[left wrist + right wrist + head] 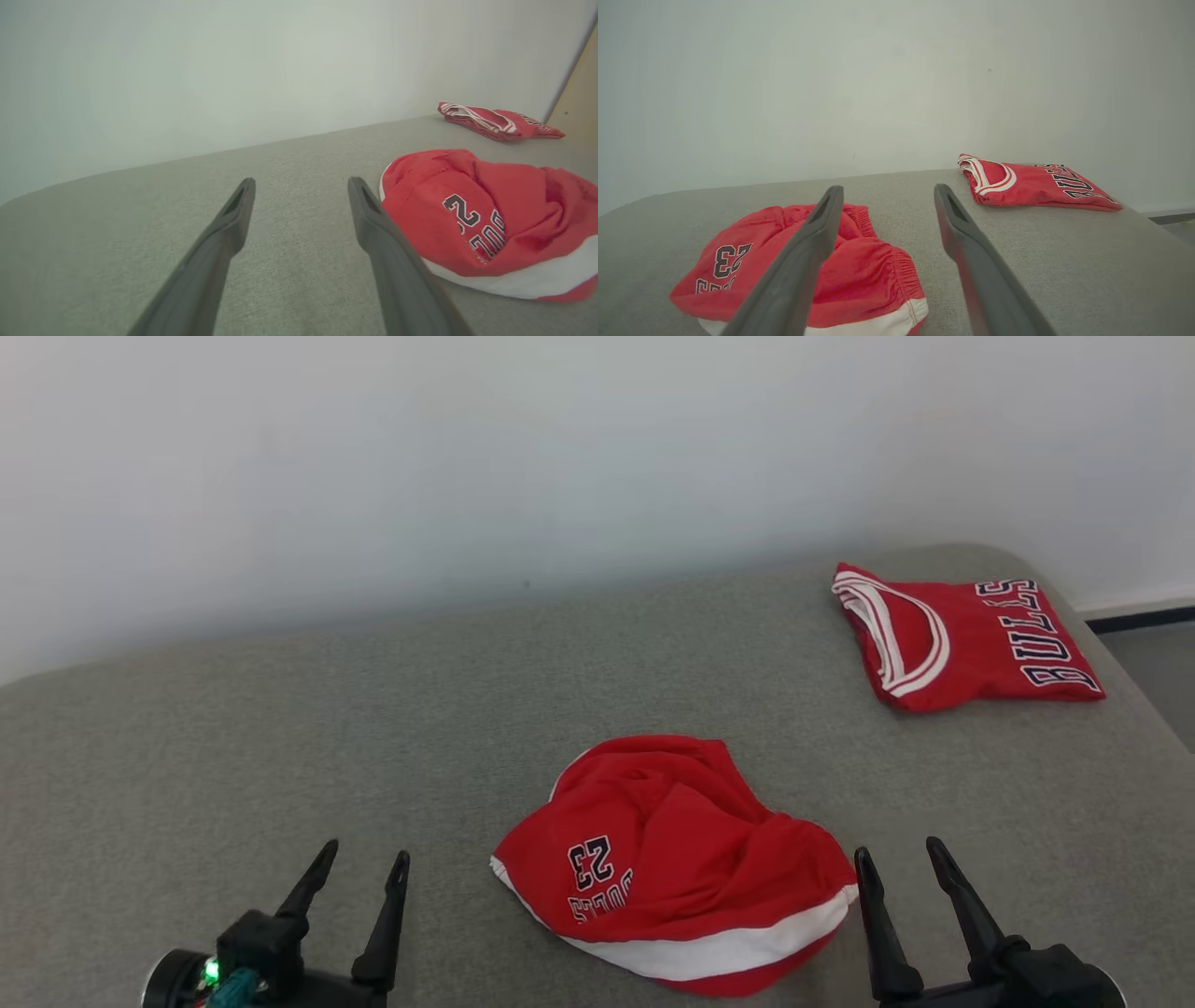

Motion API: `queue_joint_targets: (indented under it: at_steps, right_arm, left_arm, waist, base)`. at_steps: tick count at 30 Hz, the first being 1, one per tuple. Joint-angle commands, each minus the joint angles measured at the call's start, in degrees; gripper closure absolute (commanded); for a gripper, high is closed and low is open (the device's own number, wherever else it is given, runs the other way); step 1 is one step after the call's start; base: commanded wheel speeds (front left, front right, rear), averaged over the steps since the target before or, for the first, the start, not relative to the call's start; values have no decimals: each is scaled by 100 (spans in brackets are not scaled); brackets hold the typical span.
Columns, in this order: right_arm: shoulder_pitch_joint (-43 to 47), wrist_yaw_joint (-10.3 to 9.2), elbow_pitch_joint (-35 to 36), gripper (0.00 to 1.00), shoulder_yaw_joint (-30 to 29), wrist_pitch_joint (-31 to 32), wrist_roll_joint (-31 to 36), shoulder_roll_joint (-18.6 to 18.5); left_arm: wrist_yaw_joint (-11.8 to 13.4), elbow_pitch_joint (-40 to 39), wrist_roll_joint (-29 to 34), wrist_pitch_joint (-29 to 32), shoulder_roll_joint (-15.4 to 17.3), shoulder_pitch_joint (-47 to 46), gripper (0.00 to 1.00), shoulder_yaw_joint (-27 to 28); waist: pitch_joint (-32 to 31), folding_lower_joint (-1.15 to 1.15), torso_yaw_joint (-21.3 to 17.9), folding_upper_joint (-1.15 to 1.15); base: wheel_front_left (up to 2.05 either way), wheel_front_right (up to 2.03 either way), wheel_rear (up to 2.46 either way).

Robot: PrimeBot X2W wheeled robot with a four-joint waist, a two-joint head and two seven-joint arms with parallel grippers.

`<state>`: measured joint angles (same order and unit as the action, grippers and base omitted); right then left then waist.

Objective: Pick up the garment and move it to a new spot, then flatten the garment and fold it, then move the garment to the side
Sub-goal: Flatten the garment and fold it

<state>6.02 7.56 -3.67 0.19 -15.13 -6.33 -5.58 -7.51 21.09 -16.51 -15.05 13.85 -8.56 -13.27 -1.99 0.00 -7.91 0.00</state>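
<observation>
Both pincers spread wide, nothing in them. Left pincer (pixel 367 849) sits at 7 o'clock in the head view, right pincer (pixel 896 847) at 5. Red shorts (pixel 672 868) lie in a crumpled heap on the grey cushion (pixel 280 737), dead ahead at 12 between the two. My right pincer's inner finger is just beside the heap's 3 o'clock edge; contact can't be told. Folded red jersey (pixel 962 635) is well apart, out at 2 o'clock by the wall, so I'd leave it.

Handling, my guess: thin sports cloth, light and floppy with no stiffness, so it will sag and drape once lifted. It looks a bit slick, so a shallow pinch could slip. Not fragile.

Best hold is the gathered waistband (pixel 896 266) on the heap's right side — thicker, more to bite. White hem band (pixel 728 947) at 6 o'clock is second choice. Skip the puffed middle — that catches several layers.
</observation>
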Motion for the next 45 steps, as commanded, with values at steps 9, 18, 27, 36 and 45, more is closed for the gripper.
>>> queue_joint_targets:
  at_steps: [9, 18, 27, 36, 45]
  right_arm:
    - [-175, -13, 11, 0, -10, 1, 98, 117]
    - [-276, -13, 22, 0, 7, 1, 155, 225]
    - [-361, -13, 21, 0, -28, 1, 200, 254]
    - [-214, -13, 21, 0, -223, 1, 188, 263]
    - [3, -13, -100, 0, -342, 1, 63, 263]
  left_arm:
    - [7, 1089, -540, -16, 387, -1015, 0, -1107]
    - [8, 1887, -1062, -16, 653, -1593, 0, -2002]
    - [8, 2293, -1446, -16, 649, -1949, 50, -2855]
    - [8, 2045, -1674, -16, 713, -1920, 100, -2701]
    - [142, 1296, -1592, -16, 668, -655, 100, -1550]
  waist:
    - [630, 0, -833, 0]
    - [846, 0, -1012, 0]
    - [917, 0, -1062, 0]
    - [683, 0, -753, 0]
    - [228, 0, -7, 0]
  base:
    - [0, 0, 0]
    - [0, 0, 0]
    - [0, 0, 0]
    - [0, 0, 0]
    - [0, 0, 0]
